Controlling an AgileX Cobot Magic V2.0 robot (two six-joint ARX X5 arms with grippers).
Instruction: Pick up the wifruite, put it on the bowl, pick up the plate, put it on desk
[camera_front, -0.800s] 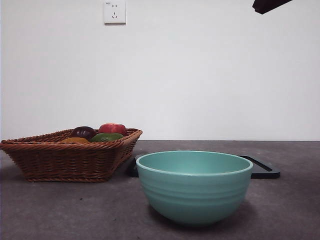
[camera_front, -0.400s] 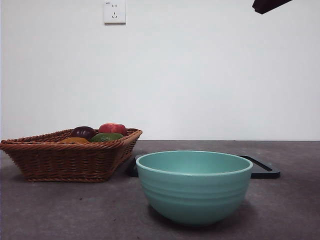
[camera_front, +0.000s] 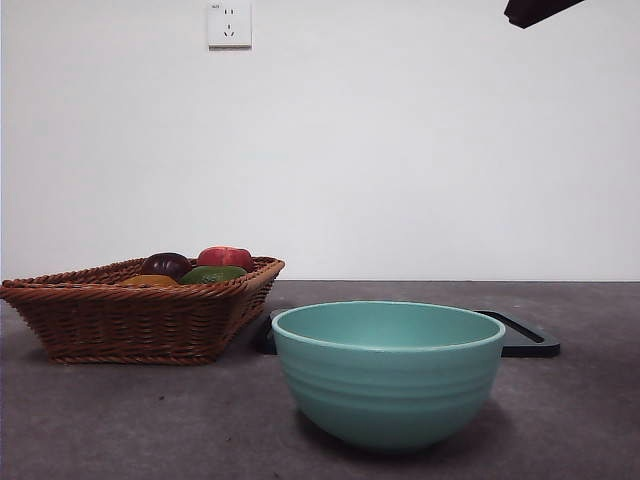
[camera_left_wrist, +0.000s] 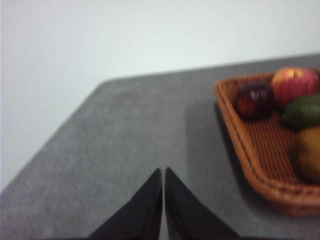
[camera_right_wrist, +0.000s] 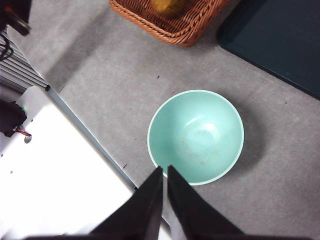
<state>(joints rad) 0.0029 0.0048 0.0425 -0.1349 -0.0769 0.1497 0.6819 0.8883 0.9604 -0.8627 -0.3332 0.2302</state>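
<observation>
Wifruite (camera_left_wrist: 307, 154) in basket (camera_front: 130, 320) — bowl (camera_front: 388, 375) alongside

You see no change across the front view: nothing shifts between the earlier pictures and now. The bowl (camera_front: 388, 372), the wicker basket (camera_front: 140, 320) with its fruit, and the dark tray (camera_front: 520, 338) behind the bowl sit exactly where they were on the surface (camera_front: 150, 420). The black arm tip (camera_front: 535, 11) at the top corner holds the same spot. Only this view has earlier pictures to compare.
</observation>
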